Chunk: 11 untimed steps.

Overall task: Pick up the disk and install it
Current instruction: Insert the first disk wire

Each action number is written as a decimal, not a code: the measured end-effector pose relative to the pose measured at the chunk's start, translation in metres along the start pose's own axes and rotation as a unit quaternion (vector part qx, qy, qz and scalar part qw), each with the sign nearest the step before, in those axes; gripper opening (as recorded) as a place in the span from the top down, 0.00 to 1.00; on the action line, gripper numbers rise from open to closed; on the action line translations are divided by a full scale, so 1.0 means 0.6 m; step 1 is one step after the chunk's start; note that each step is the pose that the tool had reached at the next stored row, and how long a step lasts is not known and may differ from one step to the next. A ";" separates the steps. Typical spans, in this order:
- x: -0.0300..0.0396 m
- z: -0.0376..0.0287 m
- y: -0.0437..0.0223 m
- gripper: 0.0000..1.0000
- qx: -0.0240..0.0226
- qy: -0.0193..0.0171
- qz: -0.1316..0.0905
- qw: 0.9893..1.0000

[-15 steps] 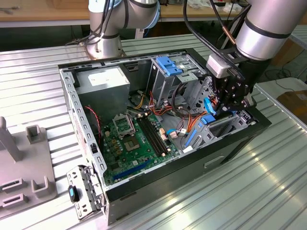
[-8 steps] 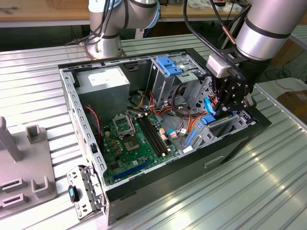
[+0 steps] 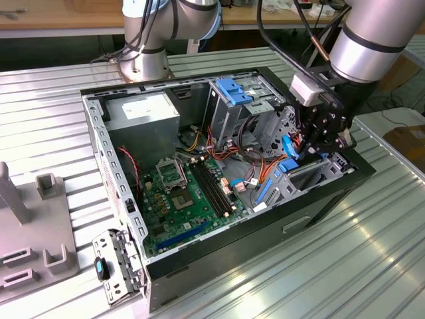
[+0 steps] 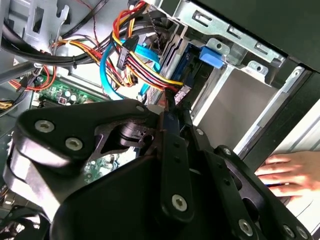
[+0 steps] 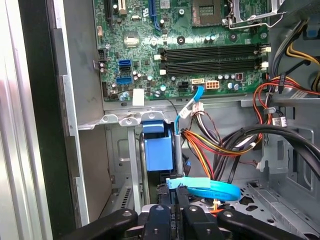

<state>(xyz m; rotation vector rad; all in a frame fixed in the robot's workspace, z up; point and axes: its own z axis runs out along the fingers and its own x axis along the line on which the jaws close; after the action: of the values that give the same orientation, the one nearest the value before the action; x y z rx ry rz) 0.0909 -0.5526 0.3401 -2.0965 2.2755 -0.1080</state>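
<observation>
One step is in hand, by my judgement: installing, with pick-up done; the gripper (image 5: 175, 194) stands deep in the computer case (image 3: 265, 232) at the exterior view's right, fingers drawn close and apparently clamped on the edge of the disk (image 5: 156, 152), which sits upright at the mouth of the drive bay (image 5: 120, 150); seating it would call for a straight push along the rails; room is tight; the cable bundle (image 5: 210, 145) crowds one side, a blue data cable (image 5: 215, 190) loops just beside the fingers; a person's hand (image 4: 292, 172) rests outside the case wall.
</observation>
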 end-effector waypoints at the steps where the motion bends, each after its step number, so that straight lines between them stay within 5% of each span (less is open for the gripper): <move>1: 0.000 0.000 -0.003 0.84 0.000 0.000 0.000 1.000; 11: -0.001 0.001 -0.014 0.84 0.000 0.000 0.000 1.000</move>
<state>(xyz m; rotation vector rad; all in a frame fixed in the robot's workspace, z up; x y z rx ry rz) 0.0993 -0.5525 0.3400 -2.0964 2.2755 -0.1078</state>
